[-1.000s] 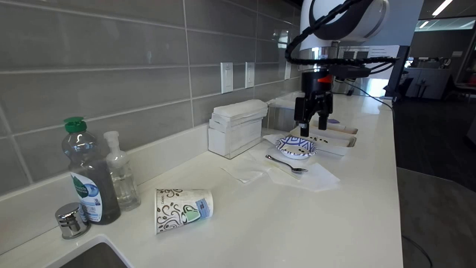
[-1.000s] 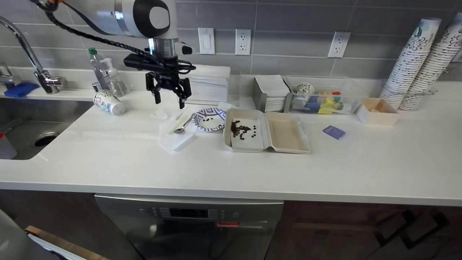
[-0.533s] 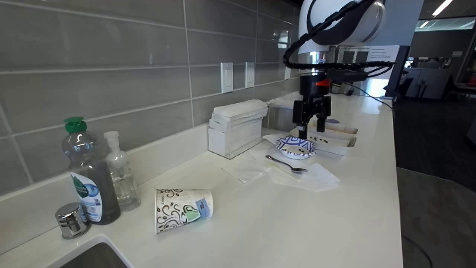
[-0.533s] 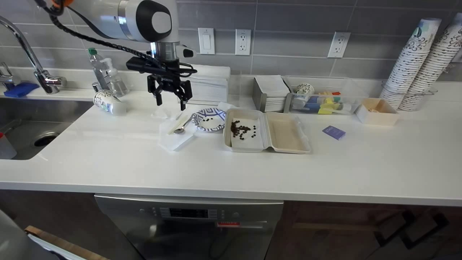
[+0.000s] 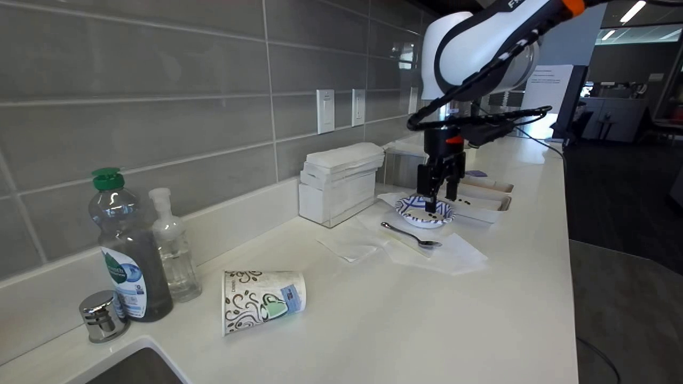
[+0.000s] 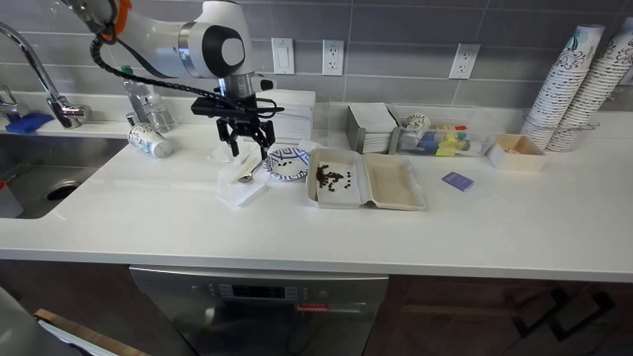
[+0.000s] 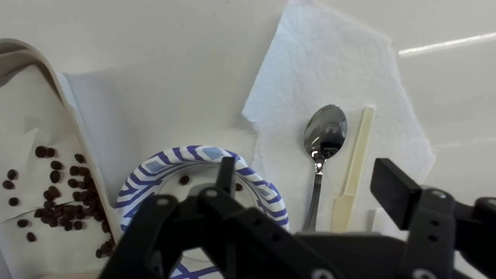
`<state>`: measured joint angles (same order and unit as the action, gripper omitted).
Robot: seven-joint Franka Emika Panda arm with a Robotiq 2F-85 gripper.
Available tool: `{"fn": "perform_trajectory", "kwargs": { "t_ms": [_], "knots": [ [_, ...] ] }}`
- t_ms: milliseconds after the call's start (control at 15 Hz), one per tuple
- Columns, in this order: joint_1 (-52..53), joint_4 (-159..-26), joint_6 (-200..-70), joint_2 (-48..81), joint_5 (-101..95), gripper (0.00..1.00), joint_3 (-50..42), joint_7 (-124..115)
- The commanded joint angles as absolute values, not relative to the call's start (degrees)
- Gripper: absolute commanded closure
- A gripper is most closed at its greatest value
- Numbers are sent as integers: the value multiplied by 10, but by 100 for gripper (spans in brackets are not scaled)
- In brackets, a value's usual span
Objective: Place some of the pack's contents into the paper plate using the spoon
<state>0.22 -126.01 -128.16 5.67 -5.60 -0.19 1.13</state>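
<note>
My gripper [image 7: 310, 182] is open and empty, above the counter, with its fingers spread on either side of the spoon's handle in the wrist view. It also shows in both exterior views [image 5: 441, 200] [image 6: 249, 151]. The metal spoon [image 7: 325, 131] lies on a white napkin [image 7: 341, 73]; the end of its handle is hidden by the gripper. The blue-patterned paper plate [image 7: 155, 166] sits beside it, partly behind one finger, with a few dark beans inside. The pack, an open clamshell box [image 6: 395, 183], stands on the plate's other side and holds many dark beans [image 7: 81, 201].
A cream plastic knife [image 7: 354, 166] lies close beside the spoon. A napkin holder [image 5: 341, 186] stands by the wall behind. A paper cup [image 5: 264, 298] lies on its side near soap bottles [image 5: 130, 266] and the sink [image 6: 64, 178]. A purple packet [image 6: 457, 181] lies beyond the pack.
My gripper has moved down toward the spoon and plate, and rightward in an exterior view. It stays open. The spoon, plate and pack have not moved.
</note>
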Motion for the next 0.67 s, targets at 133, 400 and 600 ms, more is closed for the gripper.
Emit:
{"fn": "perform_trajectory", "kwargs": {
  "t_ms": [133, 400, 600],
  "knots": [
    [5, -1249, -1338, 111, -54, 33, -1, -3],
    [6, -1249, -1379, 132, -33, 34, 4, -12],
    [8, -1247, -1403, 142, -15, 37, 9, -19]
  ]
}}
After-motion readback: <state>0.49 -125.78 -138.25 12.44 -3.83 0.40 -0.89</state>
